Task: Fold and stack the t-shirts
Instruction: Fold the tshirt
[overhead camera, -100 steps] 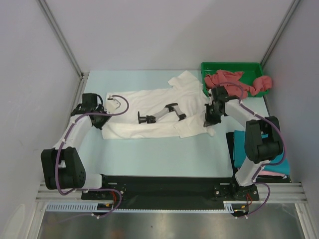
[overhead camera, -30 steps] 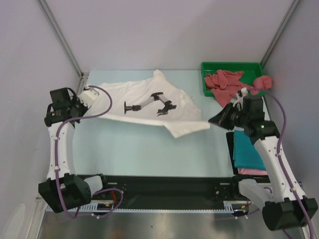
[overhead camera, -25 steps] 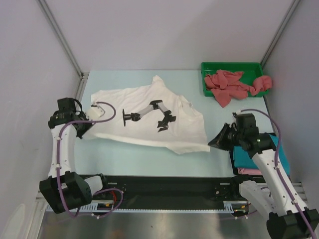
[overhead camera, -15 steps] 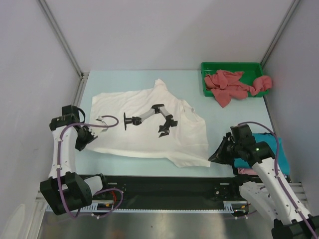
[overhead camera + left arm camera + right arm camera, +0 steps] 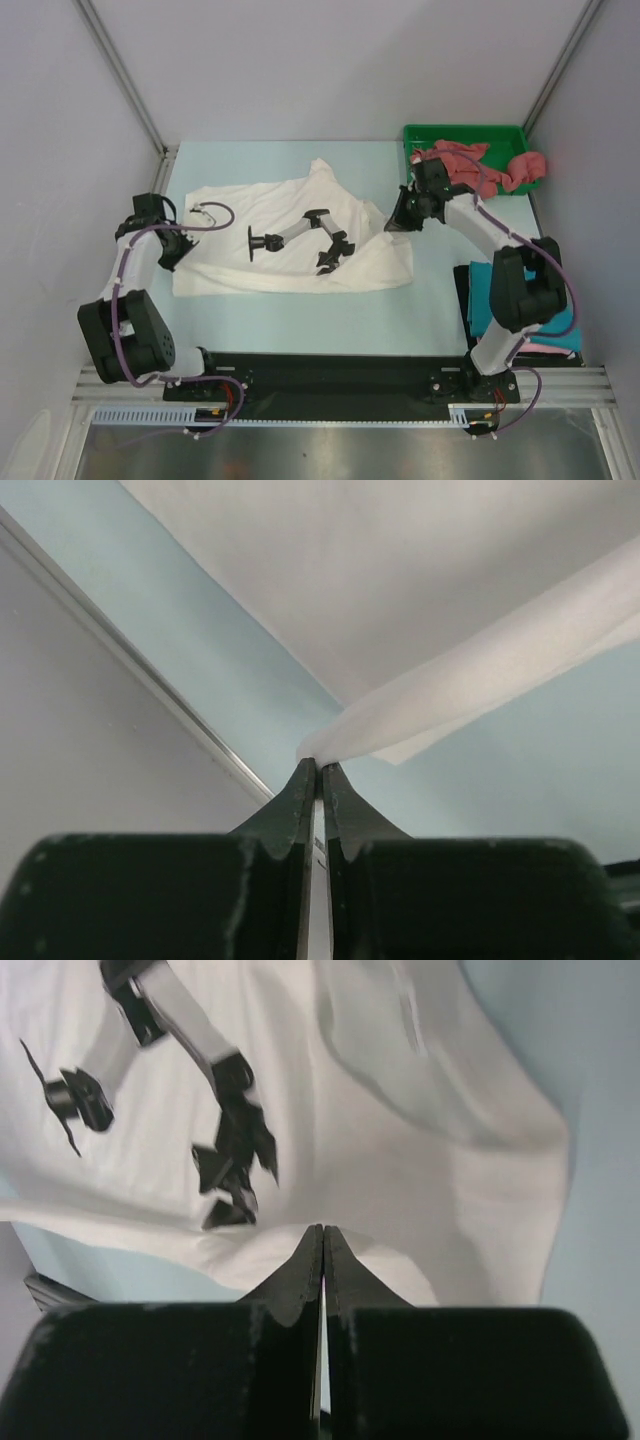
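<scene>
A white t-shirt point(image 5: 230, 272) with a black robot-arm print lies spread across the middle of the table. My left gripper point(image 5: 168, 254) is at its left edge. In the left wrist view the gripper point(image 5: 320, 765) is shut on a corner of the white t-shirt point(image 5: 400, 580), pinched at the very tips. My right gripper point(image 5: 396, 222) is at the shirt's right edge, near the tray. Its jaws point(image 5: 322, 1228) are shut, with a fold of the white cloth point(image 5: 450, 1190) bunched at the tips. Folded teal point(image 5: 488, 300) and pink point(image 5: 552, 350) t-shirts lie stacked at the near right.
A green tray point(image 5: 465, 133) at the back right holds crumpled dusty red t-shirts point(image 5: 452, 160); one point(image 5: 526, 165) hangs over its right rim. White walls and metal rails close in the left, right and back sides.
Both arms brought the lifted shirt down toward the front. The right gripper then swung back toward the tray with its edge, leaving the shirt shorter front to back. The left gripper shifted slightly back.
</scene>
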Robot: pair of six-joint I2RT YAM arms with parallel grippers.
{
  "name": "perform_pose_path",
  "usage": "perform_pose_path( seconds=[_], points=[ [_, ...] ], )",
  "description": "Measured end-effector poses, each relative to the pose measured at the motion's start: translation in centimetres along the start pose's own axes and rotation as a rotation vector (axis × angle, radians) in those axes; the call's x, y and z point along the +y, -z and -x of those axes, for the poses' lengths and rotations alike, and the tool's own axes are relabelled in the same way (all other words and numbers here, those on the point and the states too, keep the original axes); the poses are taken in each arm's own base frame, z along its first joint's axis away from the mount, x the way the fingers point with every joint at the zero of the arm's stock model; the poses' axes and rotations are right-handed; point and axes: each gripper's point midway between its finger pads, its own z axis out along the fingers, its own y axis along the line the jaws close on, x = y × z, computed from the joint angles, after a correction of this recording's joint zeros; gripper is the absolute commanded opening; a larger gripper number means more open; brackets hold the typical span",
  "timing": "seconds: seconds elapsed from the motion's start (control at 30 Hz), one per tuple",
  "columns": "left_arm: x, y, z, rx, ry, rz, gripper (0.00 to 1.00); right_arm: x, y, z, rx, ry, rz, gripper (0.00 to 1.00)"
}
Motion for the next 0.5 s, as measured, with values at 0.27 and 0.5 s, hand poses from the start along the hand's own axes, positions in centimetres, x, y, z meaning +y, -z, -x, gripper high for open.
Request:
perform_pose_path(
  seconds=[0.27, 0.5],
  points=[
    [2.5, -3.8, 1.9, -0.008, 0.058, 0.010, 0.06, 1.5, -6.8, 6.8, -0.024, 0.102, 0.009, 0.00],
    [4.2, -5.2, 2.3, -0.002, 0.076, 0.053, 0.05, 1.8, -7.9, 10.3, -0.072, 0.103, 0.014, 0.00]
  ],
)
